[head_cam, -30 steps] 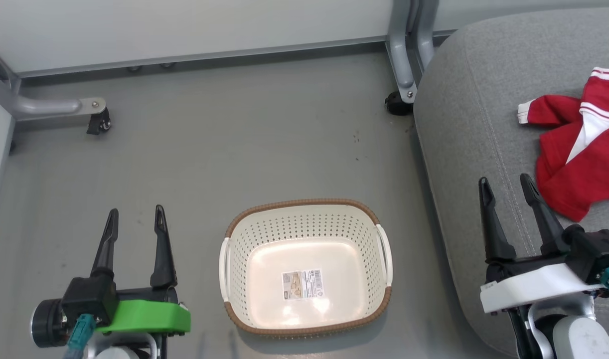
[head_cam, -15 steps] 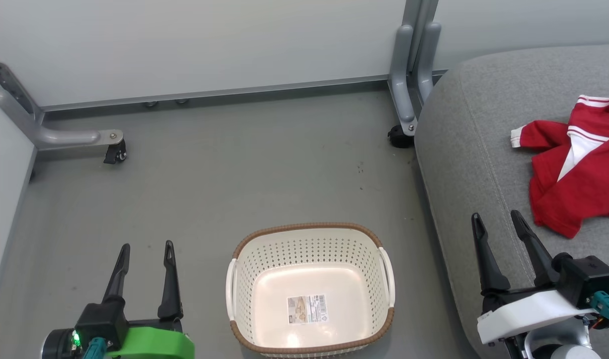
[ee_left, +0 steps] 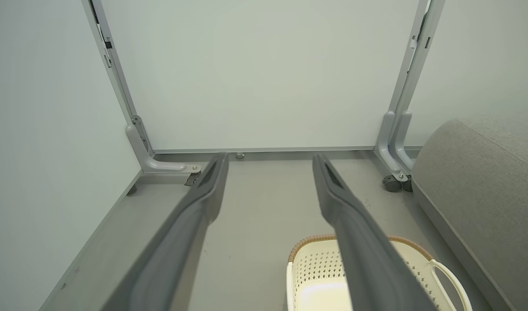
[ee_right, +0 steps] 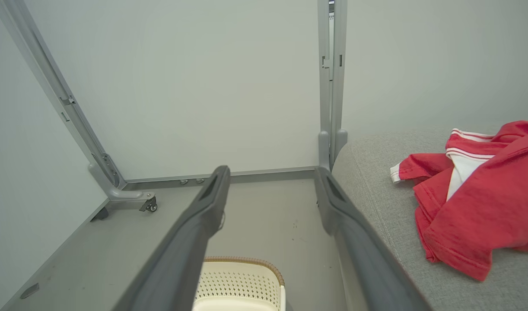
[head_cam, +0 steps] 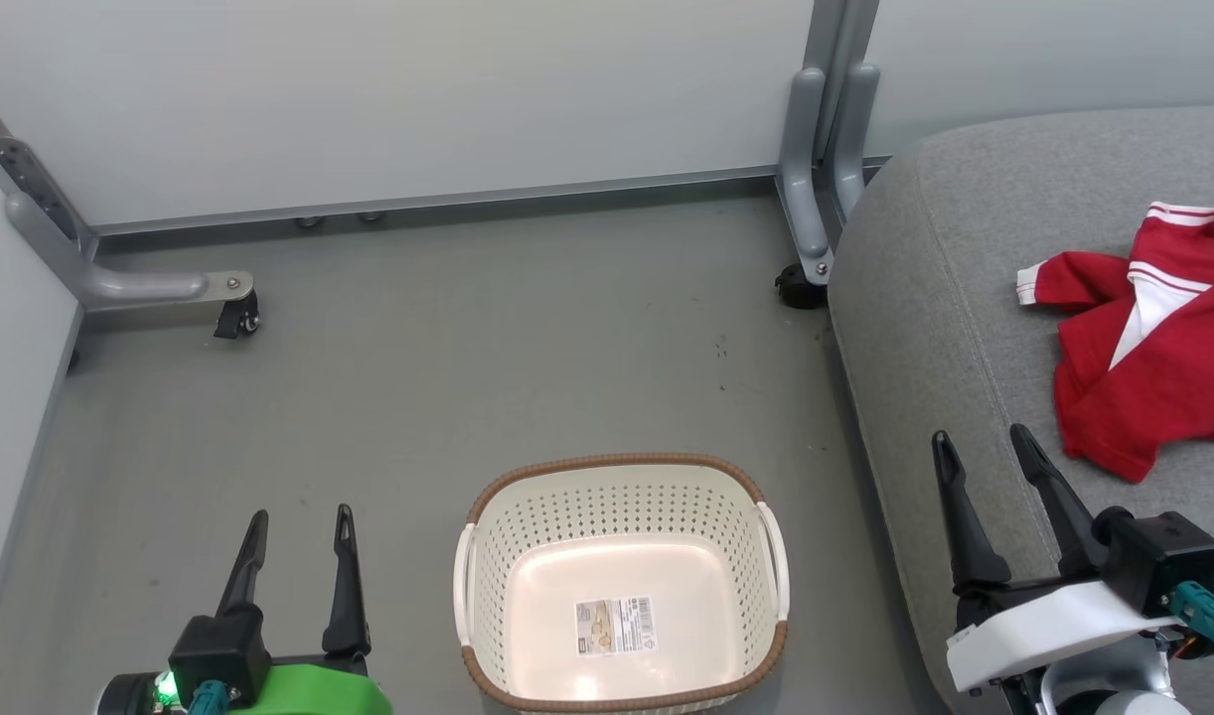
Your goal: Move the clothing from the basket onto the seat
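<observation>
Clothing (head_cam: 1153, 382) on seat (head_cam: 930, 288) beyond right hand (head_cam: 977, 434)

Far side: plain pale grey-white wall panels (head_cam: 468, 89); another panel on the left (head_cam: 11, 397). 2 grey metal frame posts, far left (head_cam: 31, 189) and far right (head_cam: 826, 129), each on a small black caster (head_cam: 796, 288). Smooth matte grey floor (head_cam: 468, 348), a few dark specks (head_cam: 721, 348). Light even, soft.

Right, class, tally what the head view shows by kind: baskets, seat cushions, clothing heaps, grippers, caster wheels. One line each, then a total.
Cream perforated plastic basket with brown woven rim: 1
Large grey woven-fabric seat cushion: 1
Heap of bright red clothing with white trim: 1
Dark two-fingered grippers, both open: 2 (left gripper, right gripper)
Small black caster wheels: 2
Total: 7
</observation>
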`<state>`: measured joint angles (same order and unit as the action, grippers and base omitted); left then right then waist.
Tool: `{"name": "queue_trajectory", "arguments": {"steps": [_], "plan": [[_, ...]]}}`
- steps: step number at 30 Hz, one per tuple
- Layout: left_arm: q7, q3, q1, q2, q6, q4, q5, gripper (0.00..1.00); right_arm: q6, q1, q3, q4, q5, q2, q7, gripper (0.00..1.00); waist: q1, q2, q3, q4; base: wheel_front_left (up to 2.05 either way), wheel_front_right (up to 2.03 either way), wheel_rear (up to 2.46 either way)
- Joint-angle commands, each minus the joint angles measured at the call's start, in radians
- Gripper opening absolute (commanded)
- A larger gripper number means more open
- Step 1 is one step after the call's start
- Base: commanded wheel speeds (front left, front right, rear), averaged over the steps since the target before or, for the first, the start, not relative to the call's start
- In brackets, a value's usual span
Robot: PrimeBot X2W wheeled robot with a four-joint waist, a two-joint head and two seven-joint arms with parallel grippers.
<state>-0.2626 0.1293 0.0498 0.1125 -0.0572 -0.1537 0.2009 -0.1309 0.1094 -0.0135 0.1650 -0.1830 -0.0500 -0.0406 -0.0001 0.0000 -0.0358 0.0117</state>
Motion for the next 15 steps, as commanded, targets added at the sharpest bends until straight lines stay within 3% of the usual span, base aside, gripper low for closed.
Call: {"name": "queue_trajectory", "arguments": {"steps": [1, 11, 12, 15], "plan": [[-0.003, -0.005, 0.006, -0.002, 0.005, -0.002, -0.004, 1.00, 0.000, 0.013, -0.001, 0.005, 0.001, -0.001, 0.001, 1.00, 0.0001, 0.0000, 0.000, 0.000, 0.00, 0.00, 0.00], [-0.003, -0.013, -0.006, -0.018, 0.018, -0.016, -0.020, 1.00, 0.000, 0.004, -0.001, 0.008, 0.003, -0.001, 0.006, 1.00, 0.0001, 0.0000, -0.003, -0.003, 0.00, 0.00, 0.00], [0.000, -0.009, 0.000, -0.015, 0.016, -0.015, -0.017, 0.00, 0.000, 0.003, -0.002, 0.003, 0.001, 0.000, 0.004, 0.00, 0.0001, 0.0000, -0.003, -0.003, 0.00, 0.00, 0.00], [0.004, -0.002, 0.002, -0.017, 0.017, -0.039, -0.016, 0.00, 0.000, 0.009, -0.003, -0.021, 0.000, 0.003, 0.004, 0.00, 0.0001, 0.0000, -0.003, -0.003, 0.00, 0.00, 0.00]]}}
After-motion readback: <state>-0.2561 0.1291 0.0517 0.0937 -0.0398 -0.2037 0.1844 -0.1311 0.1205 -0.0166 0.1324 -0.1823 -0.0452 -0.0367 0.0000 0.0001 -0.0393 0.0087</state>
